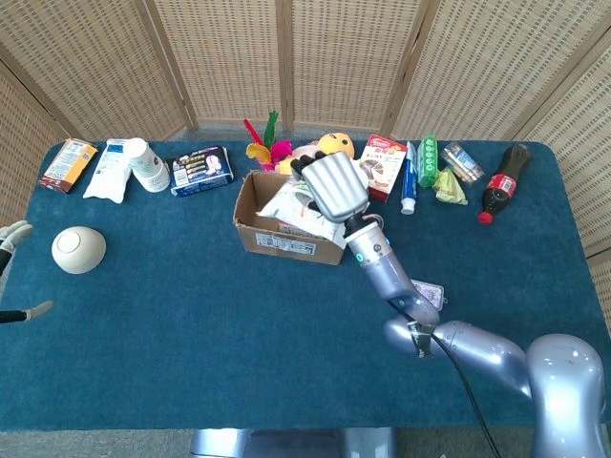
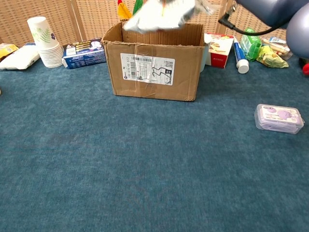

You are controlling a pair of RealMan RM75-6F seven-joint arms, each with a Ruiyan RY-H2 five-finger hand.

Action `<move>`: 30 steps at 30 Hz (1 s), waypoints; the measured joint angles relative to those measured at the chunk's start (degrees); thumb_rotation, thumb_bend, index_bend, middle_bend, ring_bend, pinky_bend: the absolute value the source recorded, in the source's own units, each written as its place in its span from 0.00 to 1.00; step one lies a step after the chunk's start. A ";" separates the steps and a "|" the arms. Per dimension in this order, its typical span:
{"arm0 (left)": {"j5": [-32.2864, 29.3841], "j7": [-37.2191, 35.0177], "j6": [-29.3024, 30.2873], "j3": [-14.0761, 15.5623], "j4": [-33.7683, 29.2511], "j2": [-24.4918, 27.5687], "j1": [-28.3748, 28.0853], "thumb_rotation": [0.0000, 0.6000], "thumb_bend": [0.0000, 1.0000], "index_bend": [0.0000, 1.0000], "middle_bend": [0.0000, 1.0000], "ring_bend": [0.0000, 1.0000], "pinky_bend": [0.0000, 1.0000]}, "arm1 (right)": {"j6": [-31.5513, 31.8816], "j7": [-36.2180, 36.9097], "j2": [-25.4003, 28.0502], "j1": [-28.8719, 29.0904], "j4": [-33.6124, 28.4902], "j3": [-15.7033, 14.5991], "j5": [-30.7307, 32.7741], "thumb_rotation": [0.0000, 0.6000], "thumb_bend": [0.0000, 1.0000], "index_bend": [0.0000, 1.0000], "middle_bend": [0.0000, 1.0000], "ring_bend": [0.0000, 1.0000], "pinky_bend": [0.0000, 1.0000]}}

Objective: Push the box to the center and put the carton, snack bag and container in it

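Note:
The open cardboard box (image 1: 286, 239) (image 2: 153, 63) stands near the middle of the blue table. My right hand (image 1: 334, 186) is over the box's opening and holds the white snack bag (image 1: 291, 205) (image 2: 161, 12), which hangs just above the rim. The bag hides part of the inside of the box in the head view. The clear purple container (image 2: 279, 118) lies on the cloth right of the box; my right arm partly covers the container (image 1: 431, 289) in the head view. Of my left hand (image 1: 14, 272), only spread fingertips show at the far left edge, holding nothing.
A white bowl (image 1: 78, 249) sits at the left. Along the back edge are a paper cup stack (image 1: 148, 164), a blue packet (image 1: 201, 170), a yellow plush toy (image 1: 334, 145), a red-white box (image 1: 384, 157), a toothpaste tube (image 1: 409, 181) and a cola bottle (image 1: 501, 181).

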 measured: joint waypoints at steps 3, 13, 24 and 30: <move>-0.03 0.05 -0.24 0.01 0.11 -0.08 -0.09 1.00 0.16 0.00 0.00 0.00 0.07 | -2.61 -1.15 0.80 0.00 -0.86 -0.60 1.94 1.00 0.03 0.00 0.01 0.02 0.36; 0.74 0.73 0.53 0.18 -0.60 0.01 0.23 1.00 0.16 0.00 0.00 0.00 0.07 | -3.32 -3.13 8.83 -2.47 -12.70 -0.30 5.73 1.00 0.00 0.00 0.00 0.00 0.28; 1.89 0.92 1.87 0.41 -1.44 0.23 0.72 1.00 0.16 0.00 0.00 0.00 0.07 | 1.89 8.44 24.95 -14.31 -25.01 -3.98 -1.15 1.00 0.00 0.00 0.00 0.00 0.25; 2.70 1.74 2.39 0.62 -2.01 0.25 0.84 1.00 0.16 0.00 0.00 0.00 0.07 | 4.35 21.84 27.78 -20.43 -20.92 -9.48 -7.42 1.00 0.00 0.00 0.02 0.02 0.23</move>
